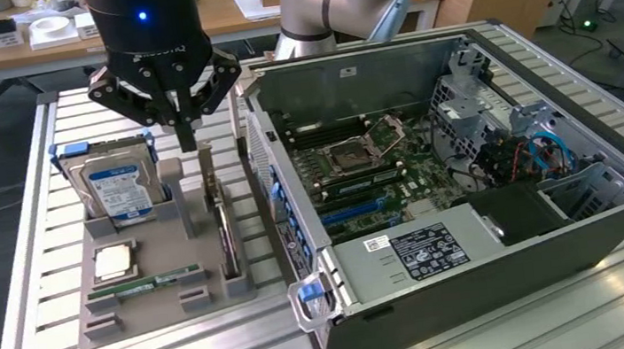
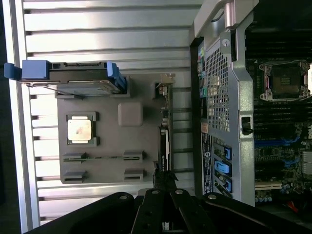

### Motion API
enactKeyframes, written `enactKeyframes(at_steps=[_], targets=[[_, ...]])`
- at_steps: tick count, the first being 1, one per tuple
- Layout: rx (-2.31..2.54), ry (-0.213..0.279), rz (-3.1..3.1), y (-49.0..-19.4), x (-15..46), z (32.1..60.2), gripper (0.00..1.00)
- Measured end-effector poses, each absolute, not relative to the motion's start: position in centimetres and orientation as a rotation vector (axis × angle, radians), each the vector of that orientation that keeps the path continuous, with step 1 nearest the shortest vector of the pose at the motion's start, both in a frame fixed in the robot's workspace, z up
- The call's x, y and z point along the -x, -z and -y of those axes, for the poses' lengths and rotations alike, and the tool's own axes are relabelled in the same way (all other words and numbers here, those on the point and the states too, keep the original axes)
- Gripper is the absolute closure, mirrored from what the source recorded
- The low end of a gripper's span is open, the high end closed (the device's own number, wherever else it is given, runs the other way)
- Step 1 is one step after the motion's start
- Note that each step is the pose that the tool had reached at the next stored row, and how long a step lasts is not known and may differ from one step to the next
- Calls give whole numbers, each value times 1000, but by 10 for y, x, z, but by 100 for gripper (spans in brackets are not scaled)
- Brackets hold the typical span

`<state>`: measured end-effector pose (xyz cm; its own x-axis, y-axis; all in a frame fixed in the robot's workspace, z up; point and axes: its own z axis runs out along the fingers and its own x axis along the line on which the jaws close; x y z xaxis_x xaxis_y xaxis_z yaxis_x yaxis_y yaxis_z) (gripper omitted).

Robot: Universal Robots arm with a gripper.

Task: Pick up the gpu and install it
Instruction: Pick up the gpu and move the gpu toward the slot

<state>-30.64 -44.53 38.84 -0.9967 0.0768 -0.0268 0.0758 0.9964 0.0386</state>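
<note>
Reading the exterior view from its left, we are noting a blue-labelled hard drive (image 1: pixel 118 191) standing at the far end of a grey tray (image 1: pixel 166 246). A square chip (image 1: pixel 115 261) and a narrow memory stick (image 1: pixel 141 286) are lying in front of it.

Next, the gripper (image 1: pixel 184 144) is hanging over the tray's far half with its fingers pressed together and gripping nothing. It is sitting above the gpu (image 1: pixel 222 217) and clear of it. We cannot tell which part of the card lies directly below the tips.

The gpu is standing on its long edge in a slot along the tray side nearest the computer case (image 1: pixel 395 75).

We are judging the step in hand to be the approach for the pick. Doing it well is calling for three things:
- the fingers parting just enough to straddle the thin upper edge;
- the pads squaring up to the card's two flat faces;
- a straight vertical descent, so that nothing leans on the card or the neighbouring post.

As for heading, the card's long axis is running along the tray's length, parallel to the case wall. Its silver bracket (image 2: pixel 166 80) is sitting at the hard-drive end. Its flat faces are turning toward the case on one side and the tray's middle on the other.

At the exterior view's right, the case is lying open with its board exposed.
</note>
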Motion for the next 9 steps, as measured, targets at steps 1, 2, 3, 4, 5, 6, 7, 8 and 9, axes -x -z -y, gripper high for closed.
enactKeyframes(at_steps=[1, 2, 3, 4, 5, 6, 7, 8, 9], targets=[[-119, -59, -3111, -388, 306, 445, 89], [-119, -59, -3110, -388, 306, 445, 89], [-119, -59, -3110, -388, 306, 445, 83], [-119, -59, -3110, -388, 306, 445, 83], [-119, -58, -3110, -388, 306, 445, 77], [-119, -59, -3110, -388, 306, 445, 71], [-119, -59, -3111, -388, 306, 445, 71], [-119, -59, -3110, -388, 306, 445, 65], [-119, -59, -3110, -388, 306, 445, 65]])
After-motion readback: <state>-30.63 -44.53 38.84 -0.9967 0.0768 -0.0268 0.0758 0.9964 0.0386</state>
